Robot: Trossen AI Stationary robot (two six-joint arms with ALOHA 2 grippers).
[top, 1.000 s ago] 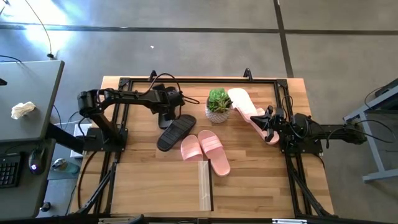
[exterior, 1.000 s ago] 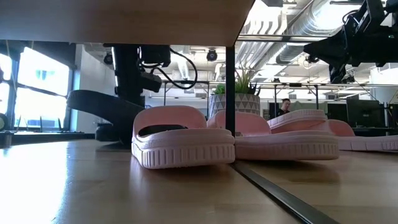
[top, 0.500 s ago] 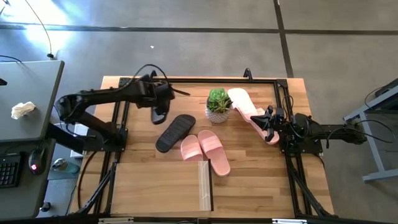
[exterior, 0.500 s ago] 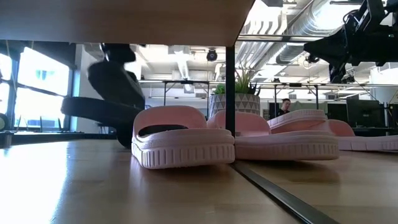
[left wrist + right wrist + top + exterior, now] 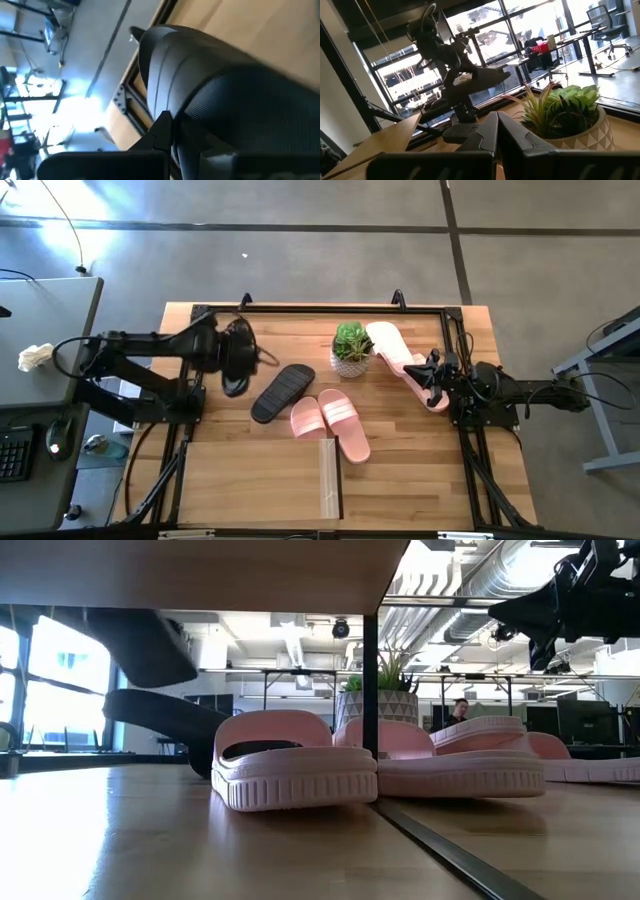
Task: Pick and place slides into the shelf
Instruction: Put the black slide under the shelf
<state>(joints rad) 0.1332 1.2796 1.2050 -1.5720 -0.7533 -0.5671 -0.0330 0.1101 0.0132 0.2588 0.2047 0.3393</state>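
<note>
My left gripper (image 5: 234, 362) hangs over the table's left part, shut on a black slide (image 5: 240, 345), which also shows in the low view (image 5: 150, 640) and, far off, in the right wrist view (image 5: 477, 79). A second black slide (image 5: 282, 392) lies tilted on the table. Two pink slides (image 5: 308, 418) (image 5: 345, 426) lie side by side at the shelf's (image 5: 329, 478) far end, mostly out from under its top panel (image 5: 200, 570). Two more pink slides (image 5: 392, 342) (image 5: 428, 394) lie at the right. My right gripper (image 5: 432, 375) hovers shut above them, touching nothing. My left gripper holds the black slide pinched beside its ribbed strap (image 5: 165, 75). One finger (image 5: 162, 132) shows against the slide's edge; the slide hides the other. The slide is lifted clear of the table and tilted.
A small potted plant (image 5: 351, 348) stands between the black slide on the table and the right-hand pink slides. The shelf's dark upright edge (image 5: 370, 690) stands in front of the pink pair. Black frame rails (image 5: 300, 308) run along the table's edges. Bare wood lies near left (image 5: 240, 480).
My left gripper has risen with the black slide and carried it from near the plant toward the table's left edge, and the slide now hangs tilted, clear of the table. The other black slide has stayed where it lay. My right arm has kept still.
</note>
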